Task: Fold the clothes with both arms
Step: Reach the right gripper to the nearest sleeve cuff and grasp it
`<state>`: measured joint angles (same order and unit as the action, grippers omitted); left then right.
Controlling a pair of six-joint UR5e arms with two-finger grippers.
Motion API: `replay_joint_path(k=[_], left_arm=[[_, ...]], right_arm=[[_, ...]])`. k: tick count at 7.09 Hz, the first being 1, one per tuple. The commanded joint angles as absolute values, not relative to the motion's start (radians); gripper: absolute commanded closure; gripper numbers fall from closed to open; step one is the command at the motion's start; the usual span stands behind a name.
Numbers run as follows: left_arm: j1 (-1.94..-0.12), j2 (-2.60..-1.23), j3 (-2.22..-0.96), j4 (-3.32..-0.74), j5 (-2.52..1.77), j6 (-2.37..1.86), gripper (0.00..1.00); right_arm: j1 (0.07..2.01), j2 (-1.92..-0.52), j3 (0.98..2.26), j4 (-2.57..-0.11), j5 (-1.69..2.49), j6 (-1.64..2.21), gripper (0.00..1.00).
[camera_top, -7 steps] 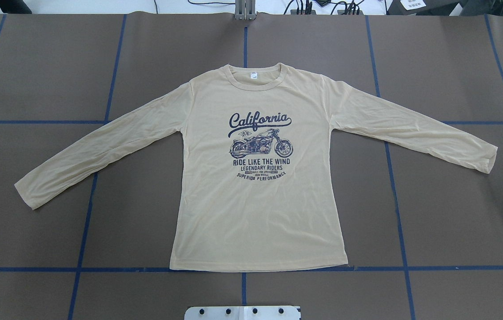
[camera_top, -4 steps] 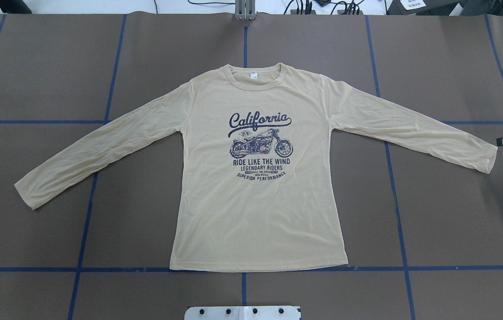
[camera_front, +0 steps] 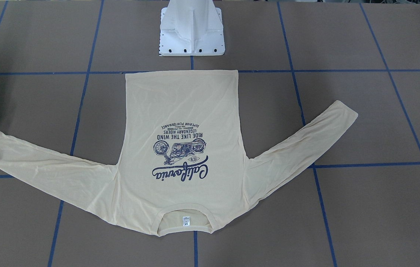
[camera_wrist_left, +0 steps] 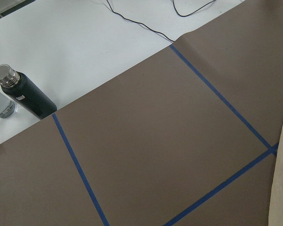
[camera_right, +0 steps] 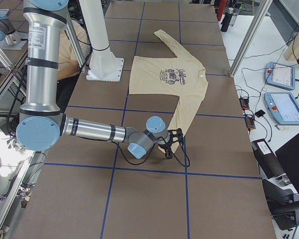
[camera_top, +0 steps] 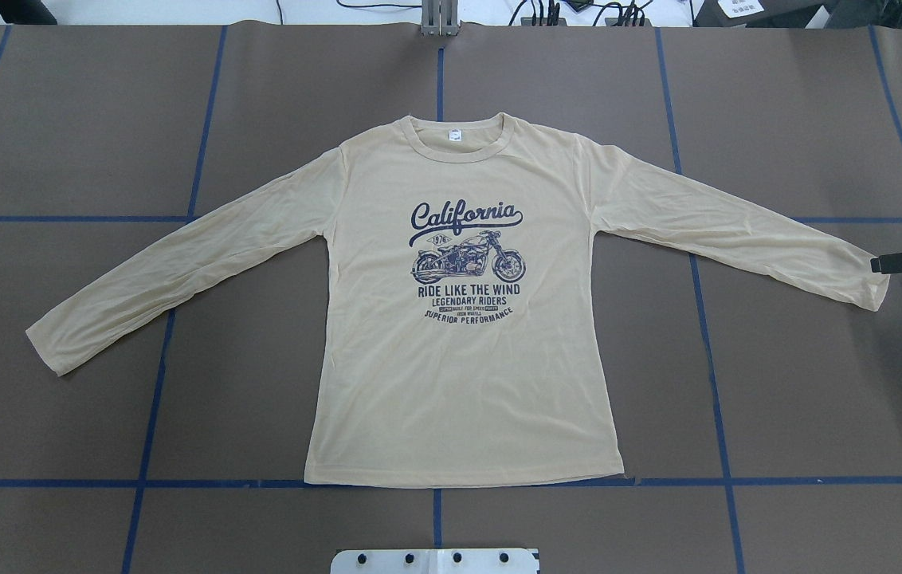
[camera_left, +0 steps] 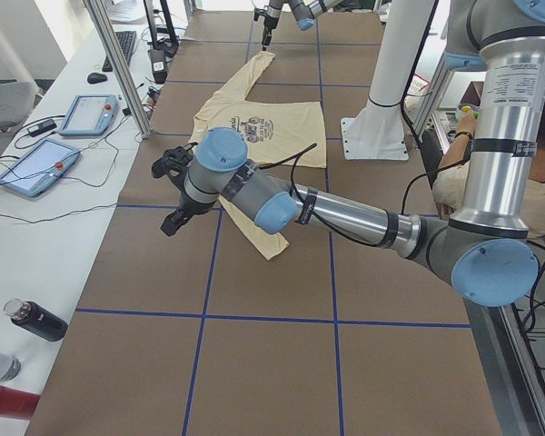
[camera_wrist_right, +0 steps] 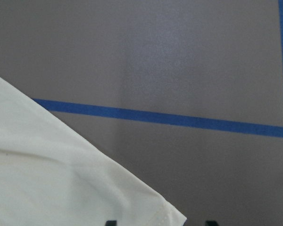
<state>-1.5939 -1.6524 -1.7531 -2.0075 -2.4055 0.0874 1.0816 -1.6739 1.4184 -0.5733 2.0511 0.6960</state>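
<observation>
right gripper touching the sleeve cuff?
Cannot tell. Overhead, the right gripper overlaps the cuff, and the wrist view has one of the fingers over cloth, but neither shows height.

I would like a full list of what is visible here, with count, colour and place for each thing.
shirt: one, cream with navy print, flat on table, sleeves spread
table: one, brown with blue tape lines
pedestal: one, white, by shirt's hem
bottles: three, black, clear, red, off the table near its left end
pendants: two, grey-blue, beside table
person: one, pale top, behind pedestal
left arm: grey, high over table
left tool: black, open
right arm: grey, low over table
right tool: black, open, at a cuff
</observation>
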Motion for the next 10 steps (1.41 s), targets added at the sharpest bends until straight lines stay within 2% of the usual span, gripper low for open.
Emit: replay_joint_path(k=[1,4,8,9,10], left_arm=[[-1.592,-1.652,-1.747,-2.013,-2.405,0.087,0.0],[-1.594,-1.651,-1.749,-2.013,-2.405,0.089,0.0],[-1.592,-1.652,-1.749,-2.013,-2.405,0.087,0.0],[-1.592,-1.652,-1.749,-2.013,-2.405,0.087,0.0],[-1.592,-1.652,-1.749,-2.013,-2.405,0.087,0.0]], right_arm=[[1.06,-1.667,1.404,-0.569,2.022,0.696,0.34],[1.048,-1.643,1.364,-0.568,1.999,0.696,0.38],[1.046,-1.644,1.364,-0.568,2.0,0.696,0.74],[1.046,-1.647,1.365,-0.568,2.0,0.696,0.93],[1.048,-1.649,1.383,-0.566,2.003,0.698,1.0]])
